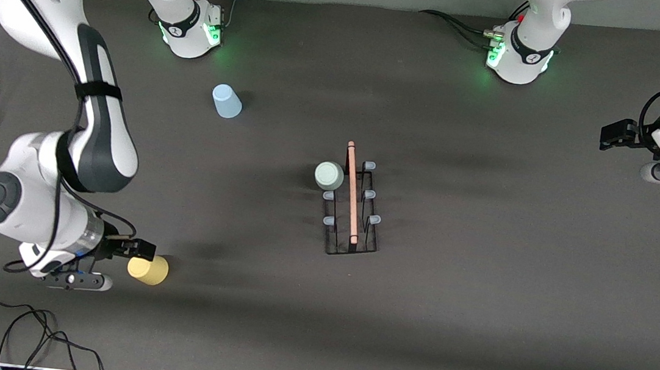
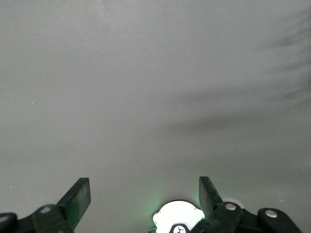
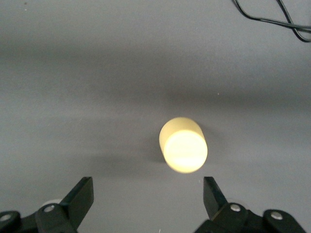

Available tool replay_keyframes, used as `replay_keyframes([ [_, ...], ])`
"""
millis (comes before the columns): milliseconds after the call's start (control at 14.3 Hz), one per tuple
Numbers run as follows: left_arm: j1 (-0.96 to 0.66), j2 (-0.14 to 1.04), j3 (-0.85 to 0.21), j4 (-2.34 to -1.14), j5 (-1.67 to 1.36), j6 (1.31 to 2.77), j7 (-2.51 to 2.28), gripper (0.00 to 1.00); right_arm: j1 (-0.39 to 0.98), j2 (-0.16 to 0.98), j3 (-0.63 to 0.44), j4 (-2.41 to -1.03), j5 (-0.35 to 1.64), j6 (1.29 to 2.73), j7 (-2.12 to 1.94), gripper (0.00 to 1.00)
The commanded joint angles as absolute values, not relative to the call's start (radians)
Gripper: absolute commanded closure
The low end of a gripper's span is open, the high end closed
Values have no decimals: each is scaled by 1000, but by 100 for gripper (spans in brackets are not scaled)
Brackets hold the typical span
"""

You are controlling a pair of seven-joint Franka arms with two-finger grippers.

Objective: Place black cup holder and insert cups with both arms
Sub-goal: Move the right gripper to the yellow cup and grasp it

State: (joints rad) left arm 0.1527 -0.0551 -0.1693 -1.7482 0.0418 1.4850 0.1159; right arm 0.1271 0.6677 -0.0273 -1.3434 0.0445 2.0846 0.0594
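The black cup holder [image 1: 355, 212] with its wooden rod handle stands mid-table. A pale green cup [image 1: 329, 176] sits upside down over one of its prongs, on the side toward the right arm's end. A light blue cup [image 1: 226, 101] stands on the table nearer the right arm's base. The yellow cup [image 1: 148, 269] [image 3: 183, 144] stands nearer the front camera. My right gripper [image 1: 138, 249] [image 3: 148, 191] hovers open just beside it, nothing between its fingers. My left gripper [image 1: 616, 134] [image 2: 144, 191] waits open and empty over bare table at the left arm's end.
Loose black cables [image 1: 14, 329] [image 3: 272, 17] lie by the table's near edge at the right arm's end. The two green-lit arm bases [image 1: 193, 26] [image 1: 518, 54] stand along the table's edge farthest from the front camera. The left arm's base [image 2: 179, 216] shows in its wrist view.
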Motion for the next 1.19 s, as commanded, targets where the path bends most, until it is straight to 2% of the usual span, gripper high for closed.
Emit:
replay_keyframes([
  [0,146,-78,-164,-1764,41,1485,103,1,101,713,-21,-1360,46,2178,3,0],
  [279,146,-78,-164,-1766,40,1483,103,1,86,726,-21,-1468,48,2334,-38,0],
  [629,146,-78,-166,-1764,41,1483,103,1,77,764,-20,-1471,57,2350,-46,0],
  [698,144,-78,-166,-1766,40,1483,103,1,77,770,-20,-1471,57,2353,-46,11],
  [838,144,-78,-164,-1766,40,1483,103,1,77,775,-20,-1471,57,2356,-46,58],
  [908,144,-78,-166,-1766,41,1483,103,1,80,772,-20,-1471,57,2353,-45,71],
  [1048,144,-78,-164,-1766,41,1483,103,1,84,741,-20,-1467,55,2318,-44,73],
  [1117,144,-78,-166,-1764,41,1483,103,1,84,709,-20,-1451,48,2251,-41,73],
])
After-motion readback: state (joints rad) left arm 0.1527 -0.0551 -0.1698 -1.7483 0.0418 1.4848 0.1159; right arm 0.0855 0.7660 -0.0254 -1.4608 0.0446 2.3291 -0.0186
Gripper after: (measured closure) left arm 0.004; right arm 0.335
